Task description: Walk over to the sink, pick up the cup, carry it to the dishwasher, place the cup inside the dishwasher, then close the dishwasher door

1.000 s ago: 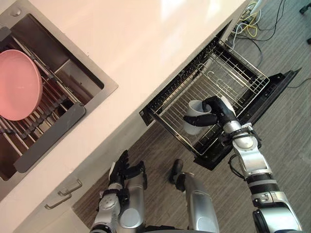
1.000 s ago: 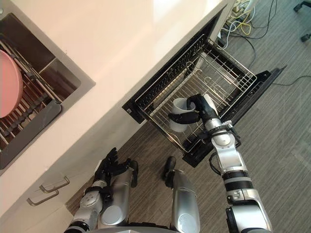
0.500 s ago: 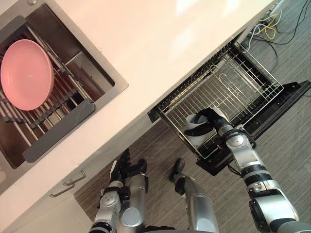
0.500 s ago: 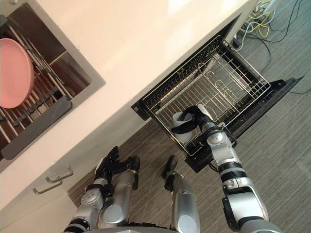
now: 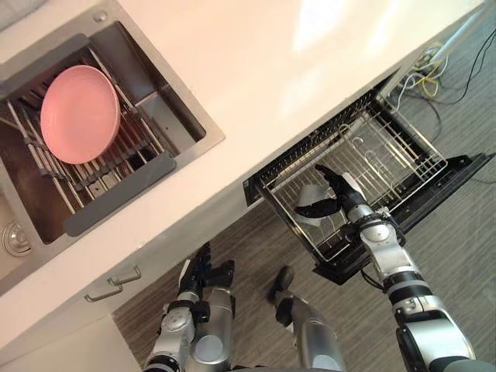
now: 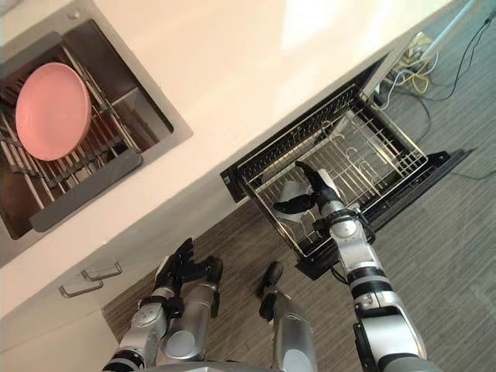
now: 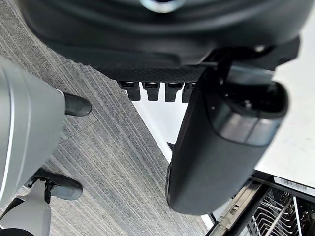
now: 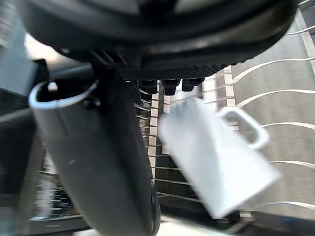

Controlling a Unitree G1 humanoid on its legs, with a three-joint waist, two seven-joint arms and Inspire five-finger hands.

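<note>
The white cup (image 5: 307,195) lies tilted in the front left corner of the pulled-out wire rack (image 5: 391,167) of the dishwasher. In the right wrist view the cup (image 8: 216,157) with its handle lies on the rack wires, apart from the hand. My right hand (image 5: 339,194) hovers just beside and over it, open, fingers spread, thumb (image 8: 98,162) off the cup. My left hand (image 5: 198,267) hangs low in front of the cabinet with straight fingers and holds nothing; its thumb (image 7: 216,147) shows over the floor.
The dishwasher door (image 5: 446,186) lies folded down under the rack, out over the grey floor. A pink plate (image 5: 79,114) stands in the drying rack of the sink (image 5: 182,132) at the left. Cables (image 5: 425,58) lie on the floor at the far right.
My right hand has spread its fingers and let go of the cup, which now rests in the rack. The camera has shifted, showing more of the sink.
</note>
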